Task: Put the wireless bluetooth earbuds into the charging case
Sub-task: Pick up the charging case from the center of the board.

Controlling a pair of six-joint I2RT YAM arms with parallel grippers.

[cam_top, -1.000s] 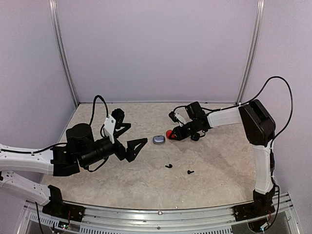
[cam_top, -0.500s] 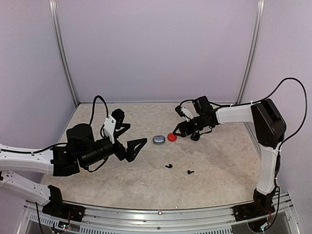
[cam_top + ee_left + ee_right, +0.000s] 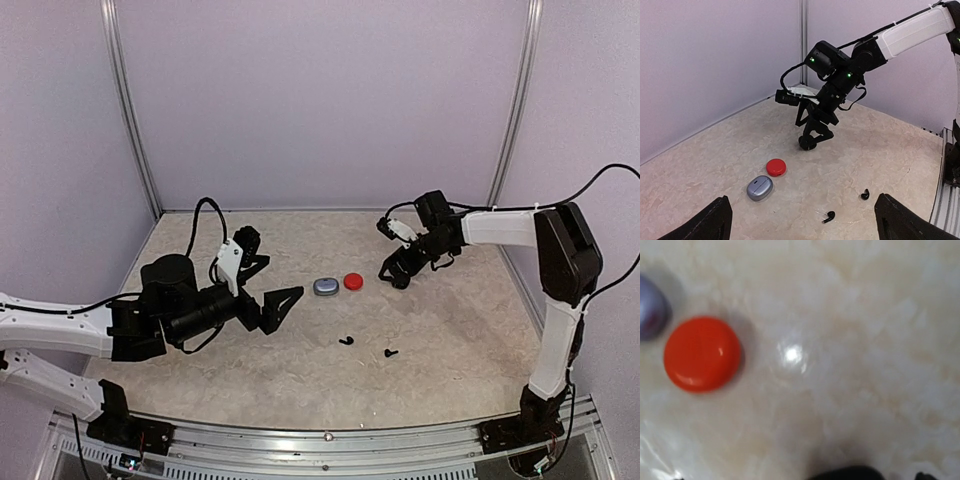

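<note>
- Two tiny black stemmed earbuds (image 3: 828,216) lie on the mottled bench (image 3: 450,340), well apart from both jaws.
- Left jaws gape empty; right jaws seem open, near a glossy round red case (image 3: 352,281).
- Smooth grey case (image 3: 325,287) just beside it.

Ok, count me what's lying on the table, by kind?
cases: 2 (grey case, red case)
black earbuds: 2
black rounded thing, likely a third case: 1
Total: 5
</note>
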